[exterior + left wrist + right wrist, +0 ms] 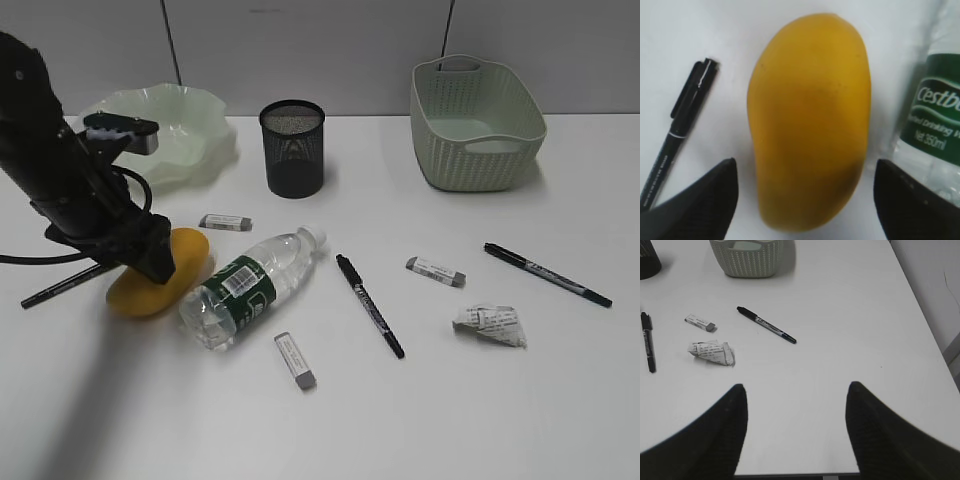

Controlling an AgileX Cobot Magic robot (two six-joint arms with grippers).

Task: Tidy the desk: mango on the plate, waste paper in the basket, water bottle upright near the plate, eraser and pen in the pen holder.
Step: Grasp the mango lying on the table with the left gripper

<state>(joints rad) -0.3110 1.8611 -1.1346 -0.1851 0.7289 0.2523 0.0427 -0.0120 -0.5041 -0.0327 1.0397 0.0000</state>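
Note:
The yellow mango (185,262) lies on the white desk (420,420) beside the lying water bottle (250,285). My left gripper (805,161) is open and straddles the mango (810,120), one finger on each side, not touching it. In the exterior view it (150,262) is low over the fruit. The green plate (205,125) is behind it. My right gripper (797,387) is open and empty over the desk's front right. The waste paper (490,325) and an eraser (435,271) lie right of centre. The pen holder (292,150) and basket (480,150) stand at the back.
Pens lie at centre (370,305), at the right (548,274) and left of the mango (682,125). Two more erasers (296,360) lie near the plate (225,222) and in front of the bottle. The bottle (935,125) is close to the right finger.

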